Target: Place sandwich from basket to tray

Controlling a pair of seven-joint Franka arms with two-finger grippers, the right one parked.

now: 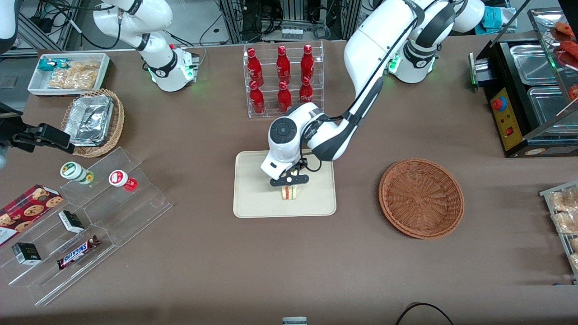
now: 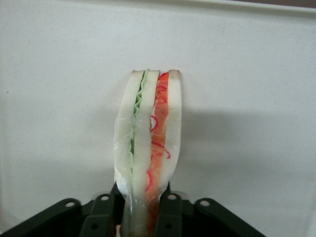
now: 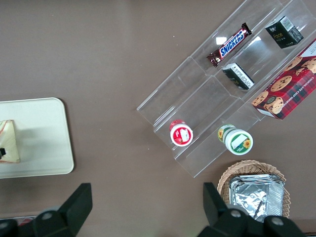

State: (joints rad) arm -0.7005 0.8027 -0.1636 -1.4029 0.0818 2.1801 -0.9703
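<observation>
The sandwich (image 1: 289,192) (image 2: 148,133) (image 3: 9,140), a white-bread wedge with green and red filling, stands on edge over the middle of the cream tray (image 1: 253,198) (image 2: 59,98) (image 3: 44,133). My left gripper (image 1: 289,180) (image 2: 146,217) is directly above the tray, shut on the sandwich with a black finger pressed against each bread face. Whether the sandwich touches the tray surface I cannot tell. The reddish-brown wicker basket (image 1: 421,197) sits empty on the table toward the working arm's end, well apart from the tray.
A clear rack of red bottles (image 1: 283,79) stands farther from the front camera than the tray. A clear stepped display (image 1: 86,225) with snacks and a tan foil-tray basket (image 1: 92,122) lie toward the parked arm's end. A black food warmer (image 1: 528,90) is at the working arm's end.
</observation>
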